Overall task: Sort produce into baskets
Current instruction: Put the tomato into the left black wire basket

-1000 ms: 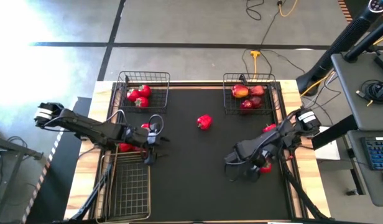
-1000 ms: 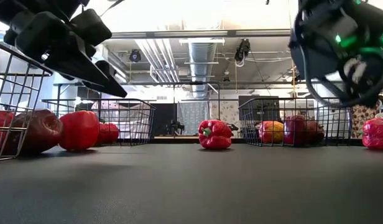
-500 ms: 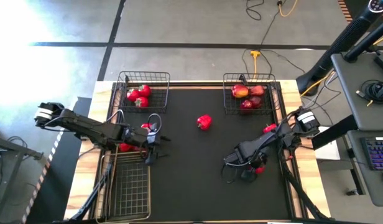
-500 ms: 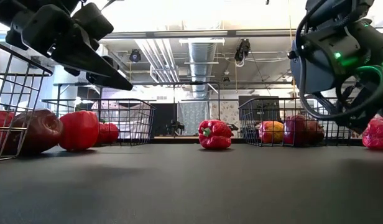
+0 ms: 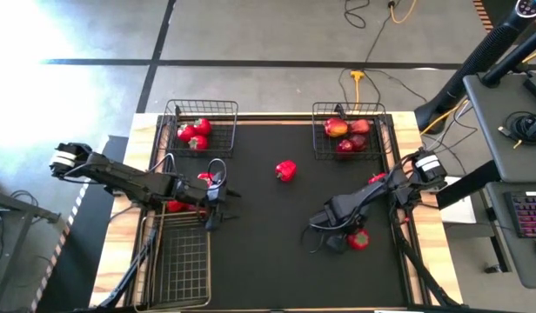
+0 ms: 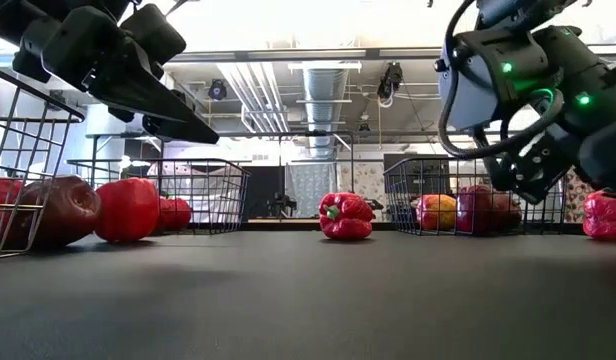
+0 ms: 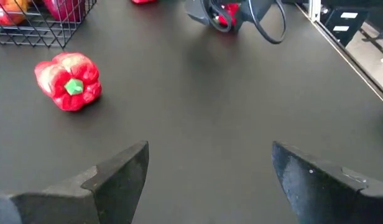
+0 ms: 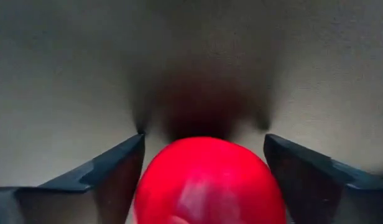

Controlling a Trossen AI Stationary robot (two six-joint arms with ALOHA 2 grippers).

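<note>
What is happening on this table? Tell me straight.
Two robot arms are sorting red produce into wire baskets. The right gripper is low over the mat, jaws closed on a round red fruit. The left gripper hangs open and empty beside the long basket. A bell pepper lies loose mid-mat. The two small baskets at the far edge already hold some fruit.

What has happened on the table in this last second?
The right gripper has slid inward across the black mat, carrying a red tomato that sits gripped between its fingers in the wrist view. The left gripper, the pepper and the baskets have not moved.
</note>
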